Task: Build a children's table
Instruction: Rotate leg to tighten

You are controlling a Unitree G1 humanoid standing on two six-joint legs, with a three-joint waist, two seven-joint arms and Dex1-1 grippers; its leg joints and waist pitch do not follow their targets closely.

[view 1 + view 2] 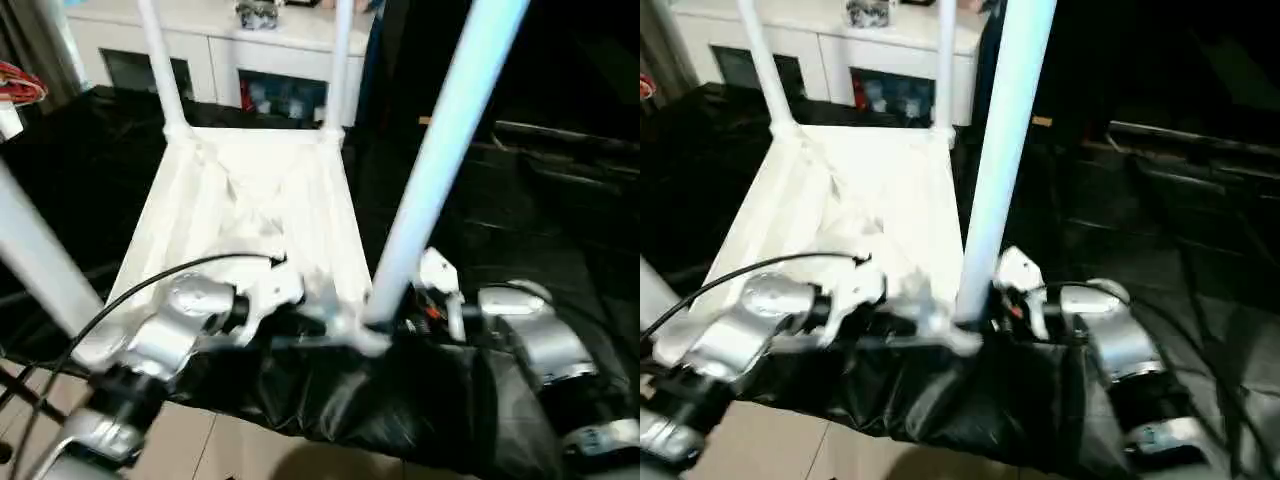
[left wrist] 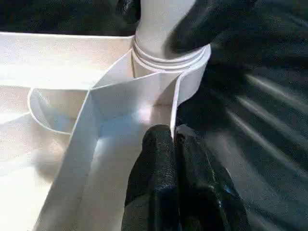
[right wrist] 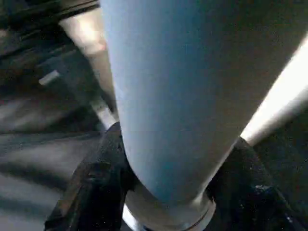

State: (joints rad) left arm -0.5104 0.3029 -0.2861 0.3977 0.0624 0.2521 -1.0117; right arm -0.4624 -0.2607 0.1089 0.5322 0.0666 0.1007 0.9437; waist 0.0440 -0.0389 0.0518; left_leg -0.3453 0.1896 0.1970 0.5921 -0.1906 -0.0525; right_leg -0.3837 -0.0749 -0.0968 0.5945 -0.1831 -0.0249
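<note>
Smooth tapered white tube leg (image 1: 440, 160) stands in ribbed plastic tabletop (image 1: 240, 210).

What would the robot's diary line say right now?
left fingers: shut on tabletop rim | right fingers: around leg at near corner socket | far legs: two standing

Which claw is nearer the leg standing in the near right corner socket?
Right. The right claw has a finger on each side of the leg near its base. The left claw is shut on the tabletop rim beside that socket.
</note>
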